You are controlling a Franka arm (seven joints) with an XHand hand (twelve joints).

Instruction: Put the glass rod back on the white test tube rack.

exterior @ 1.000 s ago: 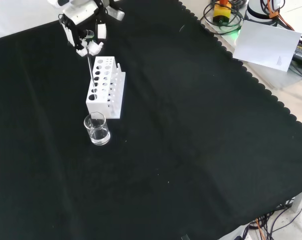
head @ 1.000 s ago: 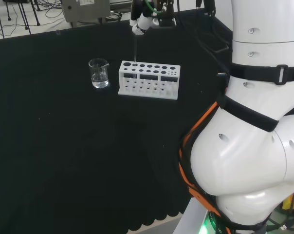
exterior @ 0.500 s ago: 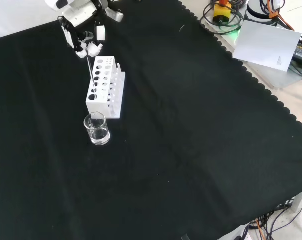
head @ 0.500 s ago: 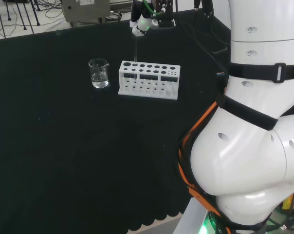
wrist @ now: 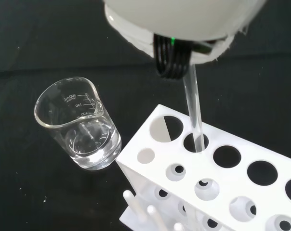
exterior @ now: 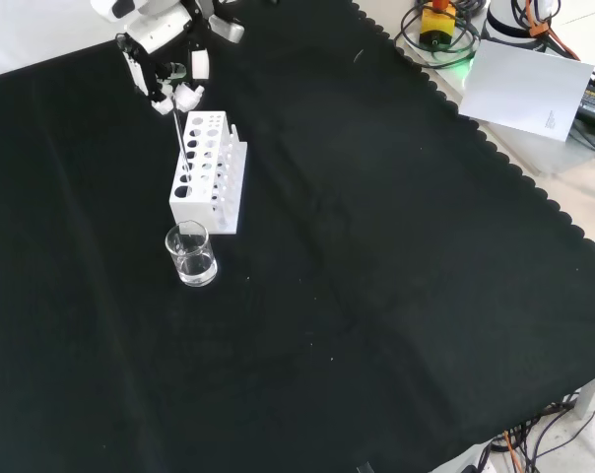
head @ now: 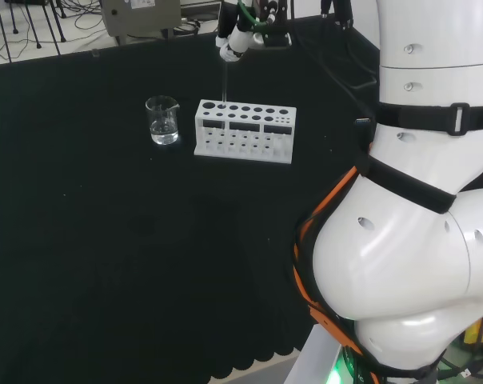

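I have the hand (exterior: 169, 74) poised above the end of the white test tube rack (exterior: 207, 169) nearest the beaker, its fingers pinched on the top of the glass rod (wrist: 194, 113). The rod hangs almost straight down beneath the hand, and in the wrist view its lower end has entered a hole in the rack's top plate, one in from the end hole. From the front view the rod (exterior: 179, 143) slants slightly from the fingertips down to the rack.

To finish this step well, I judge I should lower the hand straight along the rod's own line, keeping the rod clear of the hole's rim so it does not catch or lever the light rack sideways. I would let go only once the tip has passed through the lower plate and found the rack's base, then lift the hand straight up so the fingers do not drag the rod back out.

Just beyond the rack's end, below and to one side of the hand, stands a glass beaker (wrist: 79, 130) with a shallow pool of clear liquid in its bottom. The rack's other holes that I can see hold nothing.
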